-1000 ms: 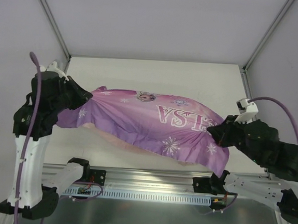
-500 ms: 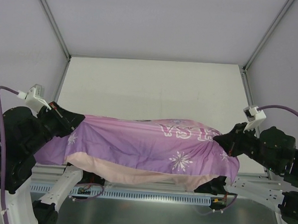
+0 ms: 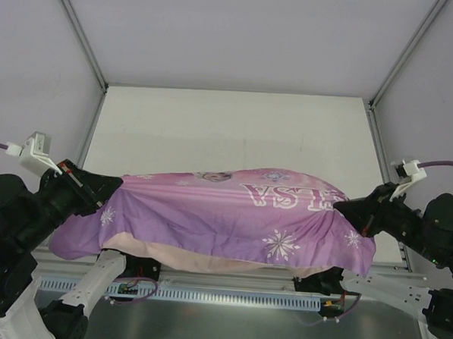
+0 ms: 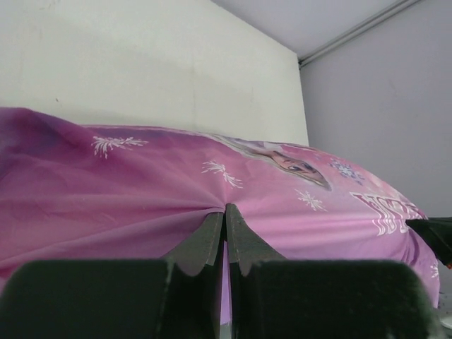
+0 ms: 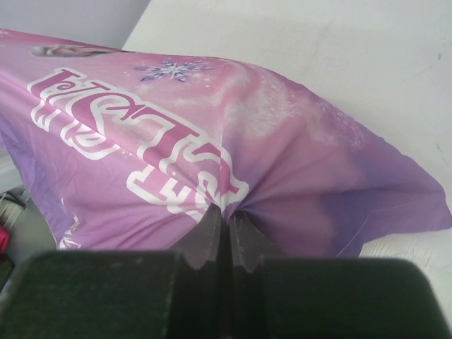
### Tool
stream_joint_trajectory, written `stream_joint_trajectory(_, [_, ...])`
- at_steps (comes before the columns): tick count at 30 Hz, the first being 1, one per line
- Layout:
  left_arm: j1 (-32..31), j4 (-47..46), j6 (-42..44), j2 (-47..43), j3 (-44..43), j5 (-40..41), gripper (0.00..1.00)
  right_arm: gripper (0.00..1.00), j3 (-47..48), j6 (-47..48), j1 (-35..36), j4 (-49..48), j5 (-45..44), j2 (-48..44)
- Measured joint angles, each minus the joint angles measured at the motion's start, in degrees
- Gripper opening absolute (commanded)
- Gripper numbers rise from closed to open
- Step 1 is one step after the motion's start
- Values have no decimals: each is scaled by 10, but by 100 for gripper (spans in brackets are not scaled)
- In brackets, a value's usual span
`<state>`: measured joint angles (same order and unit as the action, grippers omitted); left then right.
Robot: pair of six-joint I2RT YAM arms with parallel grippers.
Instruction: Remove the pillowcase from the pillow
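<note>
The purple-pink pillowcase (image 3: 232, 215) with white "ELSA" letters hangs stretched between my two grippers over the near edge of the table. Its pale pink inside (image 3: 206, 261) shows along the lower hem. My left gripper (image 3: 113, 185) is shut on the left end; in the left wrist view the fingertips (image 4: 225, 207) pinch gathered fabric (image 4: 127, 198). My right gripper (image 3: 340, 208) is shut on the right end; in the right wrist view the tips (image 5: 227, 212) pinch the cloth (image 5: 141, 134) just below the letters. The white pillow does not show in any view.
The white table top (image 3: 229, 128) lies behind the cloth, with walls on three sides and slanted frame posts (image 3: 82, 33) at the back corners. An aluminium rail (image 3: 228, 292) with the arm bases runs along the near edge.
Both grippers have drawn back toward the near edge and outward, carrying the pillowcase with them. The cloth now hangs wider and tauter, and the pale pink inside shows below it.
</note>
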<state>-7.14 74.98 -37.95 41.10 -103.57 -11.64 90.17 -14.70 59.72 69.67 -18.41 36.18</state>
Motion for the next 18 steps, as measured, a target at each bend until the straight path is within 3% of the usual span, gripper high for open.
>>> stream_joint_trajectory(7, [0,26,0,9,-108,-14,0,1,6,2,0,0,46,-18])
stream_joint_trajectory(11, [0,22,-5,16,-91,-8,0,1,10,-9,2,-4,8,-9])
stream_joint_trajectory(15, [0,11,-12,101,-54,33,0,1,76,45,-3,-13,-106,94])
stream_joint_trajectory(17, [2,2,-11,195,-70,65,0,1,127,91,-67,-32,-122,175])
stream_joint_trajectory(18, [5,-1,-11,258,-89,82,0,1,162,111,-142,-45,-88,233])
